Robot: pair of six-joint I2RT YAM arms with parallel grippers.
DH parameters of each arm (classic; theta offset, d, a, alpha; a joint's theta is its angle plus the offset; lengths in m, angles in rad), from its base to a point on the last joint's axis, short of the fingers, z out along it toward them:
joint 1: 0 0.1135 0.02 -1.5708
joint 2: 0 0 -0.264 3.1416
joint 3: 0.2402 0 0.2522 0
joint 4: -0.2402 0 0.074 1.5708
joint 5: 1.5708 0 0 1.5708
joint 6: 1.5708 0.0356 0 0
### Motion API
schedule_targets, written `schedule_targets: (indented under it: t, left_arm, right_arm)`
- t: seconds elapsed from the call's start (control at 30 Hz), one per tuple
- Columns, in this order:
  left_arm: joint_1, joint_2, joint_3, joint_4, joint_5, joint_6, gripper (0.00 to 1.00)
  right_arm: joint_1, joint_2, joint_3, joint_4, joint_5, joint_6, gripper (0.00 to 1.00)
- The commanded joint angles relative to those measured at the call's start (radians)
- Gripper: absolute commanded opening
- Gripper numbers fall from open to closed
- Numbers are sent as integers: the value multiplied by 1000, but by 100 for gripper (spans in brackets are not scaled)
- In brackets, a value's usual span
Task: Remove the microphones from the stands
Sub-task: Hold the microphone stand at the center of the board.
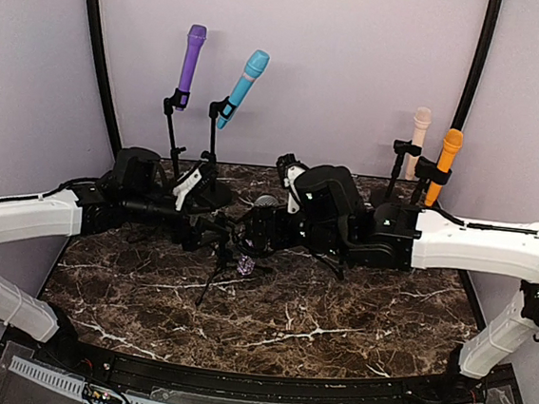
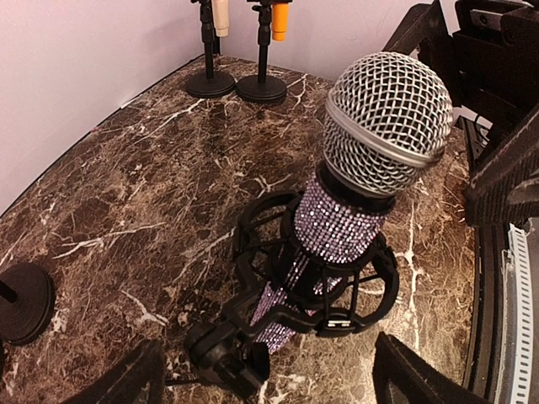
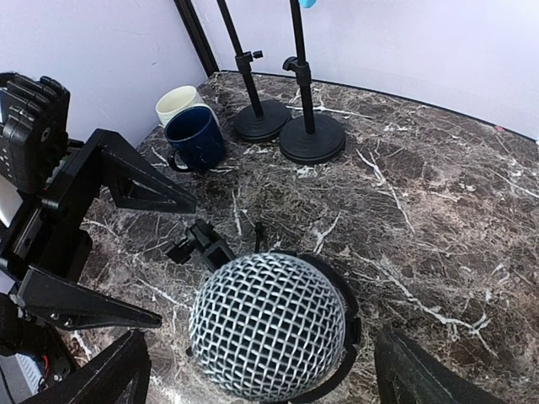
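At the middle of the desk point(image 1: 335, 313) the microphone point(image 2: 345, 202) sits tilted in its stand point(image 2: 246, 261), left pincer point(image 2: 269, 370) at nine o'clock and right pincer point(image 3: 261, 362) at three, both spread wide and empty; it is likely rigid and hefty, best gripped on the rough glitter barrel, not the dentable mesh.

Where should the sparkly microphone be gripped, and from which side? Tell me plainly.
Grip the sparkly purple handle just under the mesh head, above the shock mount ring. Come from the side, closing across the handle: the body tilts up out of the cradle, and the round head is likely too wide.
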Motion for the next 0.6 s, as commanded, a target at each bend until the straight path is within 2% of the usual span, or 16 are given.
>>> schedule_targets:
  t: [0.0,0.1,0.2,0.33,0.57]
  left_arm:
    - [-5,41,60,-10,29,25,86]
    - [-6,48,64,-21,52,10,86]
    - [-5,49,57,27,48,-23,85]
    - [-2,63,64,17,32,-25,77]
    - [5,79,63,39,29,-48,61]
  right_arm:
    - [3,40,63,22,58,-11,92]
    - [3,64,82,19,76,-9,88]
    - [4,80,90,20,95,-7,79]
    - [4,92,94,25,101,-7,70]
    - [3,101,91,38,110,-10,48]
